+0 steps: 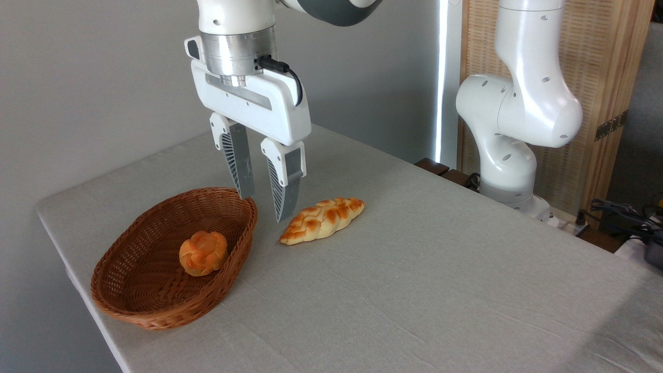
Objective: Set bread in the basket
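The bread (322,219), a braided golden loaf with toasted patches, lies flat on the grey table just right of the basket. The basket (129,305) is oval, reddish-brown wicker, near the table's left edge. My gripper (263,208) hangs open and holds nothing, fingers pointing down above the gap between the basket's far rim and the loaf's left end. Its left finger (239,166) shows in front of the basket's rim; its right finger (282,181) is just left of the loaf.
A small round orange bun (203,253) sits inside the basket. The robot's white base (510,155) stands at the table's back right, with cables (621,212) beyond it. The table's left edge runs close beside the basket.
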`<state>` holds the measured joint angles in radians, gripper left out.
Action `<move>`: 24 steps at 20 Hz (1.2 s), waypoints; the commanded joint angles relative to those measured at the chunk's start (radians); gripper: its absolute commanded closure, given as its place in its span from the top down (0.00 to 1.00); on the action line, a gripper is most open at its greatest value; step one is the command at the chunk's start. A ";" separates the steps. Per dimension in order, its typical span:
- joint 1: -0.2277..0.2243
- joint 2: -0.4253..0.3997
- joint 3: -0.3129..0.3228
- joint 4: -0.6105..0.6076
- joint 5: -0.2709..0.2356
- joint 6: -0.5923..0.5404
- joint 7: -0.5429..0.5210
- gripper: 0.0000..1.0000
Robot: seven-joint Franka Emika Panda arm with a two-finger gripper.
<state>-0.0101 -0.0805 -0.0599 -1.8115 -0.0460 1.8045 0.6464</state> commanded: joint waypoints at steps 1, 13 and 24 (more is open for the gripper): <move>0.006 -0.007 -0.005 0.006 -0.025 -0.014 0.022 1.00; 0.007 -0.008 -0.005 0.006 -0.025 -0.014 0.019 1.00; -0.077 -0.070 -0.008 -0.152 -0.025 -0.021 0.025 1.00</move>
<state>-0.0405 -0.0890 -0.0729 -1.8558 -0.0544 1.7736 0.6504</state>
